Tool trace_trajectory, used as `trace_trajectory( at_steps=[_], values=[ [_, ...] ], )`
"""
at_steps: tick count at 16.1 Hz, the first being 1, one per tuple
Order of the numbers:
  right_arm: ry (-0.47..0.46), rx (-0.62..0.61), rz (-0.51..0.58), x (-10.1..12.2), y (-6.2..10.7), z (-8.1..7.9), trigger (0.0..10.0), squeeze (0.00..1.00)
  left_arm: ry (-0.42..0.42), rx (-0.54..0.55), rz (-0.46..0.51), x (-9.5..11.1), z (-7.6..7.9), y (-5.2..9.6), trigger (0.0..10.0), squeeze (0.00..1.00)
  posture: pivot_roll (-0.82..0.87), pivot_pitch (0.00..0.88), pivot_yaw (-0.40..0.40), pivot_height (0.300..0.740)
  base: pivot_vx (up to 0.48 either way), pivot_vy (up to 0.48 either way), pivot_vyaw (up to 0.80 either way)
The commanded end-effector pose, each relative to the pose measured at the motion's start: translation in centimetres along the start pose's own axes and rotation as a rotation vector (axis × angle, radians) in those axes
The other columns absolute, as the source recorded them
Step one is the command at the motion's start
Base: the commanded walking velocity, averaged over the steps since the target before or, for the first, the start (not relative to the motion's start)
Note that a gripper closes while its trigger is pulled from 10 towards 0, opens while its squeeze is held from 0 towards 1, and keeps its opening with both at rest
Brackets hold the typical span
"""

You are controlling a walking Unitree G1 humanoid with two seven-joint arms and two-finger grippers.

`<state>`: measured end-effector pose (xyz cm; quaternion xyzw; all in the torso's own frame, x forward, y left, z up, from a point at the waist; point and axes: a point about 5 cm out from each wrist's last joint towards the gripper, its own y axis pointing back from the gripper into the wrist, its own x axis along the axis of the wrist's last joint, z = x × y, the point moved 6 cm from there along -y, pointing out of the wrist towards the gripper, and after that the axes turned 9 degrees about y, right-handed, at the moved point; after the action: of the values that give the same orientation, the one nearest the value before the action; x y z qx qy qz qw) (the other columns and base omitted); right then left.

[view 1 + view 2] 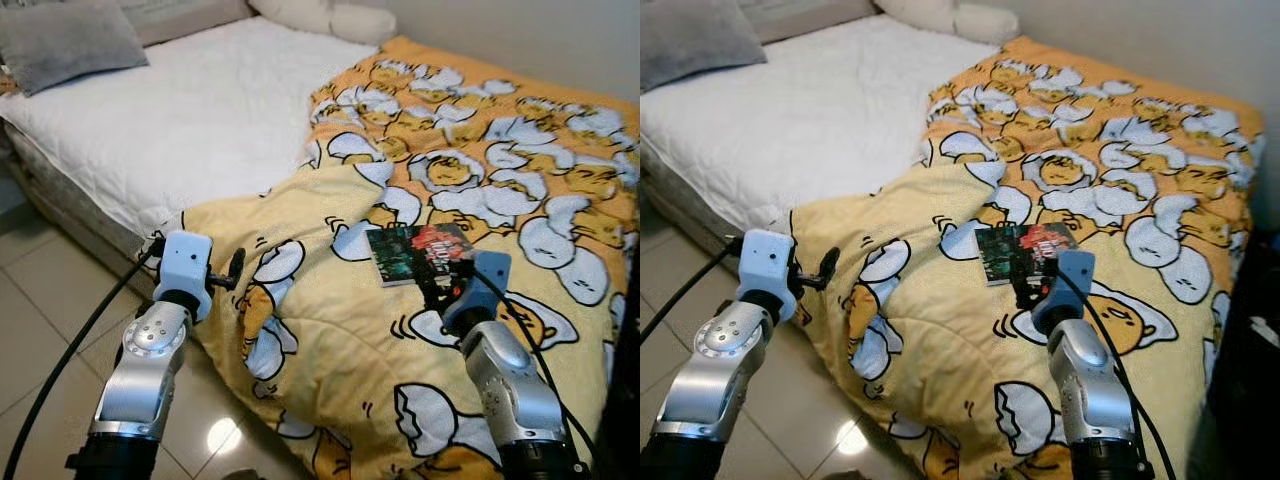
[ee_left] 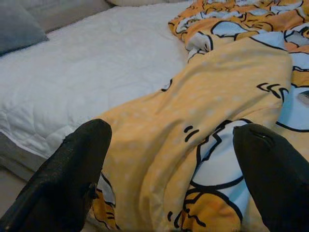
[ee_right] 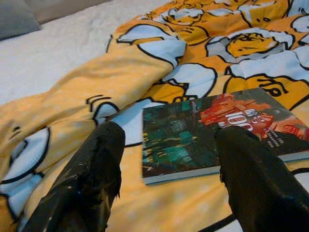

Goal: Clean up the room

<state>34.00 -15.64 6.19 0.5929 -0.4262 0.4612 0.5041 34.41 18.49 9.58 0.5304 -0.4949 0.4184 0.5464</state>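
Observation:
A yellow blanket (image 1: pixel 470 180) printed with egg cartoons lies crumpled over the right half of the bed, its corner folded back and hanging over the near edge. On it rests a dark green and red book (image 1: pixel 415 253), also seen as the book (image 3: pixel 207 130). My right gripper (image 1: pixel 440 285) hovers just at the book's near edge, open, with its fingers (image 3: pixel 91 179) apart. My left gripper (image 1: pixel 232 275) is open near the blanket's hanging corner (image 2: pixel 203 140), its fingers (image 2: pixel 72 179) apart with nothing between them.
The bare white mattress (image 1: pixel 190 110) takes up the left half of the bed, with a grey pillow (image 1: pixel 65 40) at its far end and cream pillows (image 1: pixel 330 15) by the wall. Glossy tiled floor (image 1: pixel 50 300) lies below my left arm.

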Motion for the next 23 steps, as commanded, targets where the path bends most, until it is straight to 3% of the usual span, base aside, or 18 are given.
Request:
trace_trajectory(
  at_steps=[1,3,7,12,13,15,18,20,22,23],
  values=[
    [0.000,-0.007,-0.004,0.0,0.1,0.2,10.0,0.00,-0.023,0.010,-0.009,0.0,-0.2,0.2,10.0,0.73,0.01,0.000,-0.023,0.740,0.000,0.000,0.00],
    [-0.019,-0.028,-0.003,0.2,0.1,0.5,10.0,0.00,-0.048,-0.013,-0.009,0.2,0.1,0.2,10.0,0.63,0.01,0.000,-0.023,0.740,0.000,0.000,0.00],
    [-0.033,-0.066,-0.016,-0.1,0.4,1.5,10.0,0.00,-0.067,-0.093,-0.003,0.8,1.1,0.6,10.0,0.60,0.01,0.009,-0.024,0.740,0.000,0.000,0.00],
    [0.189,-0.053,-0.137,-0.9,-2.8,1.5,10.0,0.00,-0.181,-0.279,-0.064,0.2,3.2,0.4,10.0,0.60,0.01,0.055,-0.021,0.740,0.000,0.000,0.00],
    [0.216,0.010,-0.129,-0.5,-3.7,0.5,10.0,1.00,-0.209,-0.321,-0.076,0.0,3.6,0.7,10.0,0.60,0.02,0.086,-0.023,0.740,0.000,0.000,0.00],
    [0.296,0.093,-0.157,-0.2,-5.8,-1.4,10.0,1.00,-0.241,-0.396,-0.102,-0.5,4.4,1.9,10.0,0.60,0.03,0.144,-0.021,0.740,0.000,0.000,0.00],
    [0.411,0.216,-0.175,0.6,-7.6,-4.5,10.0,1.00,-0.287,-0.488,-0.136,-0.4,4.9,4.1,10.0,0.60,0.07,0.255,-0.031,0.740,0.000,0.000,0.00],
    [0.466,0.241,-0.176,0.8,-7.9,-5.3,10.0,1.00,-0.305,-0.486,-0.147,-0.2,4.6,4.6,10.0,0.60,0.09,0.288,-0.039,0.740,0.000,0.000,0.00],
    [0.660,0.223,-0.166,1.0,-8.4,-5.8,10.0,0.99,-0.329,-0.476,-0.168,0.0,4.0,5.8,10.0,0.60,0.13,0.340,-0.062,0.740,0.000,0.000,0.00],
    [0.747,0.191,-0.167,1.1,-8.6,-5.6,10.0,0.00,-0.333,-0.465,-0.181,0.1,3.6,6.4,10.0,0.60,0.13,0.346,-0.069,0.740,0.000,0.000,0.00]
  ],
)
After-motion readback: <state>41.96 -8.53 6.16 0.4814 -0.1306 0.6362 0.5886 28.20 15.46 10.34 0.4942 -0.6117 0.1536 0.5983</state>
